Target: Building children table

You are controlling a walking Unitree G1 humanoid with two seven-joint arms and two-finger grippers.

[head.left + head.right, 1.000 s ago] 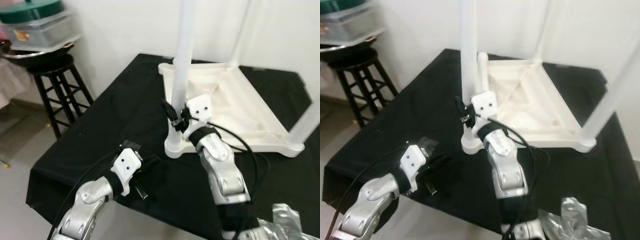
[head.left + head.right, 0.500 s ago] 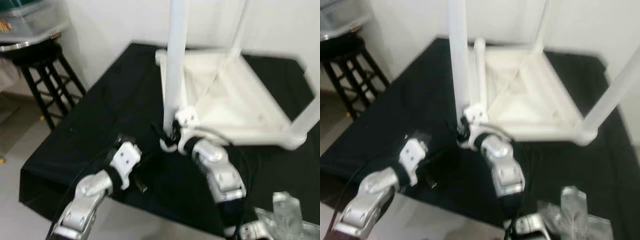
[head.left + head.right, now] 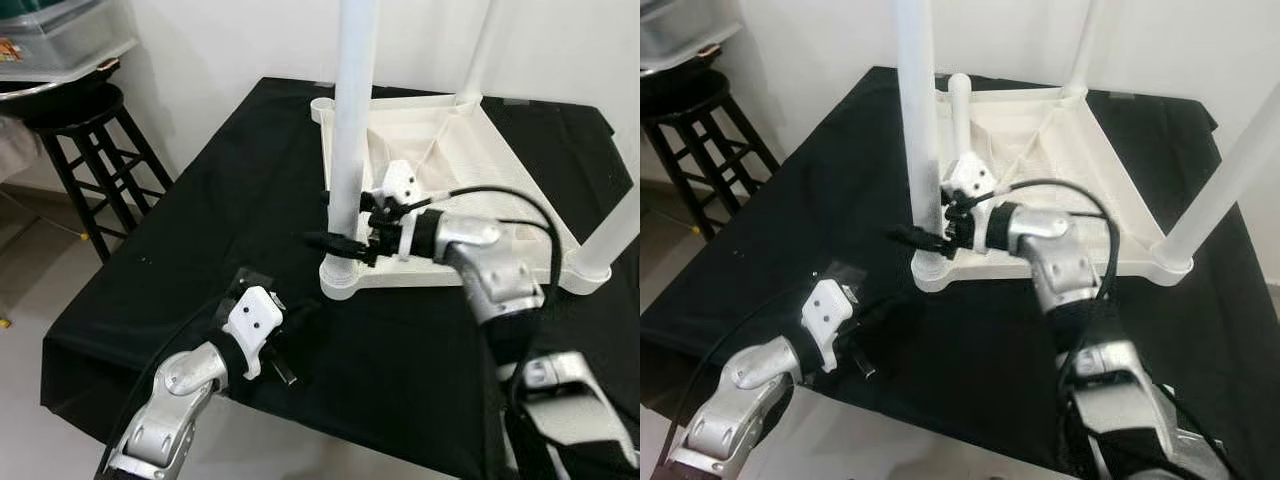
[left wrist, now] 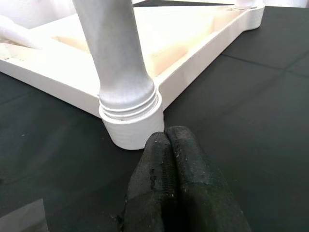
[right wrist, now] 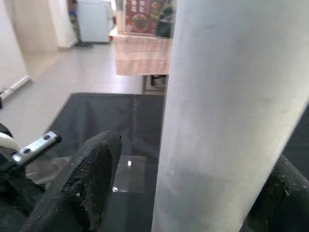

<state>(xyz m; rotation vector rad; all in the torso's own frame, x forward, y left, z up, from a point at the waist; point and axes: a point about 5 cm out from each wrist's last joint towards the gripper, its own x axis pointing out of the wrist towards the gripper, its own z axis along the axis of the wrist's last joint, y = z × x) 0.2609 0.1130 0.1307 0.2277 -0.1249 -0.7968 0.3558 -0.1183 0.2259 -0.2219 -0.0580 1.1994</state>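
Bright even daylight, soft shadows; wrist closeups perhaps slightly blurred.

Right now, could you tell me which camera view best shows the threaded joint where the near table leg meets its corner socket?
The left wrist view: the table leg enters the corner socket close up, thread ridges visible. The eye views show the joint small beside the right gripper; the right wrist view shows bare leg shaft.

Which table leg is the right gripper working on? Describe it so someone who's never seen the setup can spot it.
On the black-covered table a white children's tabletop lies upside down with legs pointing up. The leg in question rises from the corner socket nearest the robot's left side. It alone has the right gripper straddling it low down, fingers open on either side.
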